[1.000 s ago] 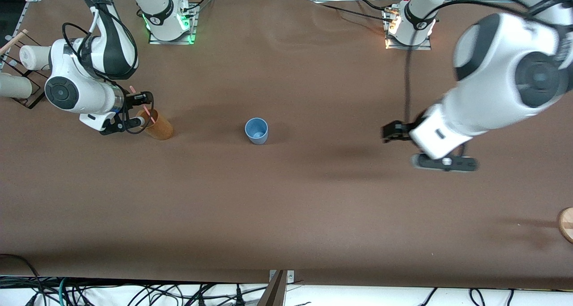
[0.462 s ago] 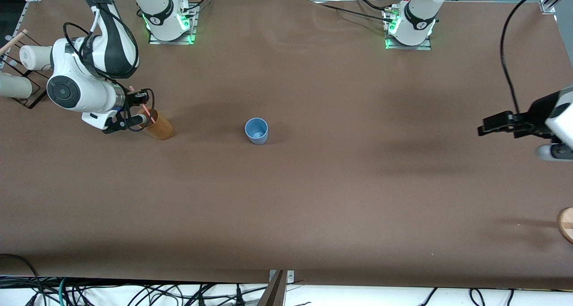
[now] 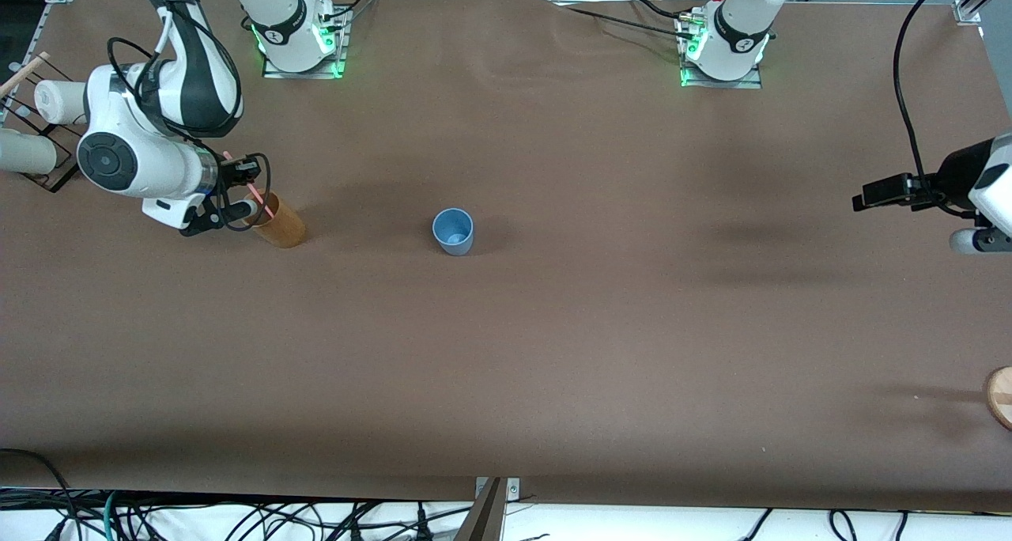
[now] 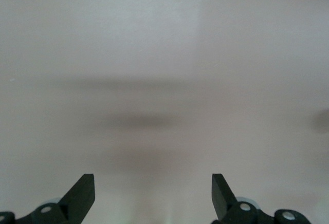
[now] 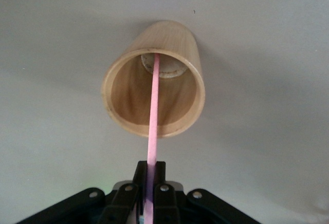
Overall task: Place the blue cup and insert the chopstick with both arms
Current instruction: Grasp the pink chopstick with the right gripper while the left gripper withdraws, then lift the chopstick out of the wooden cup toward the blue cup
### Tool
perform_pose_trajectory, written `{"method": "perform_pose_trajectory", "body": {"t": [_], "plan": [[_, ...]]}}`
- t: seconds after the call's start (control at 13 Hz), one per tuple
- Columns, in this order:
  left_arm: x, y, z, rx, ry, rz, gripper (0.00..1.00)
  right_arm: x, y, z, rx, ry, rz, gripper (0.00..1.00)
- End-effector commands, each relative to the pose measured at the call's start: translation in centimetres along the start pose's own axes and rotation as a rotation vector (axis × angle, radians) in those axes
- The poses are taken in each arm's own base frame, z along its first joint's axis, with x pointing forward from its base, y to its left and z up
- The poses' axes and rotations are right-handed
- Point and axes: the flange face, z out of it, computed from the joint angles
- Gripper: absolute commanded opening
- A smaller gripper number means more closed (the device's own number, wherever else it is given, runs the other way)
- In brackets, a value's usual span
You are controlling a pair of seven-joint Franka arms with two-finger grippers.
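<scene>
- So far: blue cup (image 3: 453, 231) upright on the table (image 3: 553, 351), mouth up, near the middle, apart from both grippers; placing judged done.
- Still left, judging by the layout: lifting the chopstick (image 3: 262, 197) out of the brown cup (image 3: 277, 223), carrying it over, dropping it into the blue cup.
- Right gripper (image 3: 243, 183) over the brown cup's mouth, toward the right arm's end of the table; jaws pinched tight on the chopstick's upper part, plain in the right wrist view (image 5: 149, 203).
- Chopstick: pink, thin, lower end down inside the brown cup and touching its bottom (image 5: 155, 106); not yet drawn out.
- Brown cup: open top, nothing else in it besides the stick; well apart from the blue cup, about as far from the front camera.
- Blue cup: empty, brighter blue inside, nothing in it.
- Left gripper (image 3: 889, 191) up over the left arm's end of the table, well apart from both cups; fingers (image 4: 82, 193) spread wide, nothing between them, only bare table beneath. Still moving.
- Next move calls for a straight pull upward, so the stick clears the brown rim without tipping that cup.
- Risk, as a judgement: thin stick pivoting in the grip on the way across, then missing the small blue mouth.
- White cups on a rack (image 3: 35, 130) at the edge by the right arm; untouched.
</scene>
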Motion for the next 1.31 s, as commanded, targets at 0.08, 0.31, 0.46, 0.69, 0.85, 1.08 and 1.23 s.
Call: {"method": "perform_pose_trajectory", "body": {"t": [0.08,0.31,0.46,0.69,0.85,1.08,1.23], "plan": [[-2.9,3.0,0.3,0.128,0.005,0.079,1.0,-0.2,-0.3,-7.1,0.036,-0.05,0.018,0.0],[-3.4,4.7,-0.5,0.126,0.032,0.105,1.0,-1.3,-3.3,-13.5,0.076,-0.095,0.038,0.0],[-3.4,5.2,-0.4,0.102,0.029,0.112,1.0,-1.9,-7.0,-16.9,0.077,-0.112,0.078,0.0],[-4.2,7.2,-0.8,0.062,0.035,0.098,1.0,-0.5,-13.3,-17.7,0.219,-0.132,0.224,0.0],[-4.9,7.6,-0.4,0.063,0.028,0.072,1.0,2.4,-17.6,-17.2,0.324,-0.165,0.293,0.0],[-4.0,7.8,0.5,0.071,0.012,0.078,1.0,6.3,-22.4,-16.7,0.38,-0.156,0.396,0.0],[-3.3,7.7,0.5,0.069,0.013,0.077,1.0,8.8,-24.2,-14.7,0.38,-0.139,0.473,0.0]]}}
